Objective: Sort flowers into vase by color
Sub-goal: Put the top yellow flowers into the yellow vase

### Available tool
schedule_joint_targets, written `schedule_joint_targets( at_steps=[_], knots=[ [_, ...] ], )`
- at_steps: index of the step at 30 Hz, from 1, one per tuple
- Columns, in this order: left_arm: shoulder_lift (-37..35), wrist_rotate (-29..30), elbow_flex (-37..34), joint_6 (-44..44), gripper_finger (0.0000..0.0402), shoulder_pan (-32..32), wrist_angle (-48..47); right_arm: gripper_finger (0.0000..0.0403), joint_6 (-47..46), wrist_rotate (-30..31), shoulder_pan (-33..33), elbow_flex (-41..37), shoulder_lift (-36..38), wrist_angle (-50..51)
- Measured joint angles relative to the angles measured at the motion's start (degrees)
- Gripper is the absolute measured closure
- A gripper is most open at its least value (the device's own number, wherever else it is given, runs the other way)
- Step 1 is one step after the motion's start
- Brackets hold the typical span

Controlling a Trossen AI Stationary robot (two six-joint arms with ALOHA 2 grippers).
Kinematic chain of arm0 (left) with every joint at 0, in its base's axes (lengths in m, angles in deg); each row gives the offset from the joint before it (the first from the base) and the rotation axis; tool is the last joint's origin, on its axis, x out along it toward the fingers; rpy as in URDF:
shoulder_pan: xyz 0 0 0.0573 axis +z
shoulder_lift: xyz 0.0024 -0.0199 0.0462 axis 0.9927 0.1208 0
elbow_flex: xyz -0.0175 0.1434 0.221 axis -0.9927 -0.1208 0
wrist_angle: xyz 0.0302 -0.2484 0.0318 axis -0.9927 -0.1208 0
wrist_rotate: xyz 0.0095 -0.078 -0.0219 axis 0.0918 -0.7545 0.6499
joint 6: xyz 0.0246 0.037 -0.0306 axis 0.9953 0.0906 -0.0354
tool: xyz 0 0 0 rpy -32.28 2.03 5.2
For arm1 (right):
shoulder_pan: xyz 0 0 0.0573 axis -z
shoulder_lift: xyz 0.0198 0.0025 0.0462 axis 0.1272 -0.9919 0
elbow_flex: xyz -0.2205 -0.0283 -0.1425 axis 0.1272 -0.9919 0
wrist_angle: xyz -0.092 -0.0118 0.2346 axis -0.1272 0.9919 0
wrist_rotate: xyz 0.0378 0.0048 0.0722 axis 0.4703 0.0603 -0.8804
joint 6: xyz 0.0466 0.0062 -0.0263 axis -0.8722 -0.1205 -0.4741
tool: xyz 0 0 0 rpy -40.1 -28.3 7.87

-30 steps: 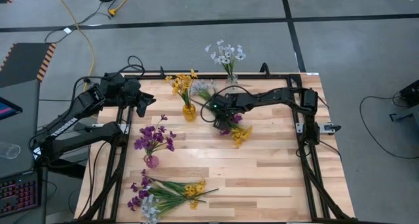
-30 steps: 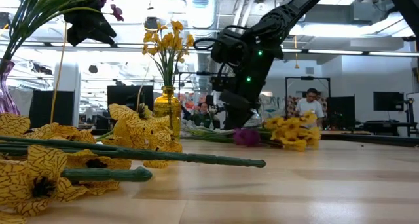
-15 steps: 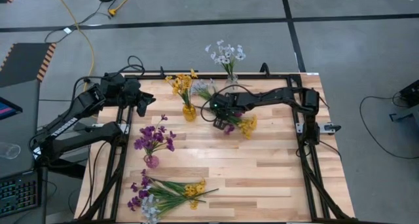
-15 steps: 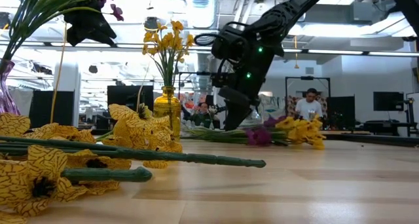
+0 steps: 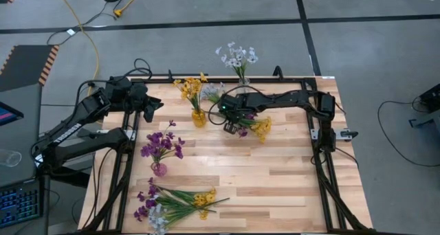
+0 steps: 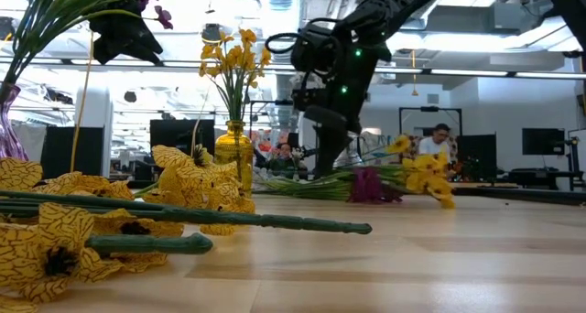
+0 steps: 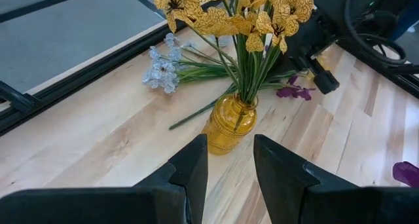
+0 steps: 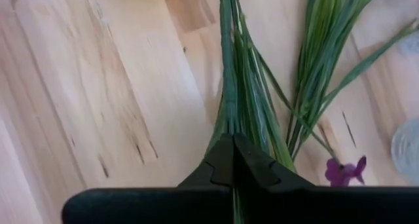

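Note:
My right gripper [image 5: 234, 123] is shut on the green stems of a yellow flower spray [image 5: 260, 128] at the table's far middle. A purple blossom [image 5: 242, 132] lies beside it. The yellow vase [image 5: 198, 117] with yellow flowers stands just left of the gripper. A purple vase [image 5: 159, 168] holds purple flowers. A clear vase [image 5: 242, 81] at the far edge holds white ones. A pale-blue spray [image 5: 214, 92] lies flat on the table. My left gripper [image 7: 229, 168] hangs open above the far left corner, facing the yellow vase [image 7: 229, 122]. My right gripper pinches a bundle of thin green stems [image 8: 230, 122] between its two fingertips, partway along the spray. The fingers slant steeply down from the table's right side. The yellow blossoms [image 6: 423, 167] trail to the right, raised off the table; the stems beyond the fingers run toward the yellow vase.
A mixed pile of purple, yellow and pale flowers [image 5: 175, 202] lies by the near left edge, close to the low camera. Black frame rails [image 5: 323, 152] run along the table's sides. Bare wood lies in the middle and at the right.
My right gripper has shut on the stems and risen a little. The yellow spray has swung from lying nearer the table's front toward the far right, and its blossoms have come up off the table.

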Motion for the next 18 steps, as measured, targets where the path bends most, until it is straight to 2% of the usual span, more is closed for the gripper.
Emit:
schedule_joint_targets(
  at_steps=[8,18],
  knots=[
    [0.0,0.0,0.0,1.0,0.0291,0.0,0.0,0.0374,0.4,0.0,0.0,4.4,0.0,8.0],
    [0.0,0.0,0.0,2.1,0.0291,0.0,1.9,0.0375,6.5,0.2,-1.6,9.8,0.0,14.9]
  ],
)
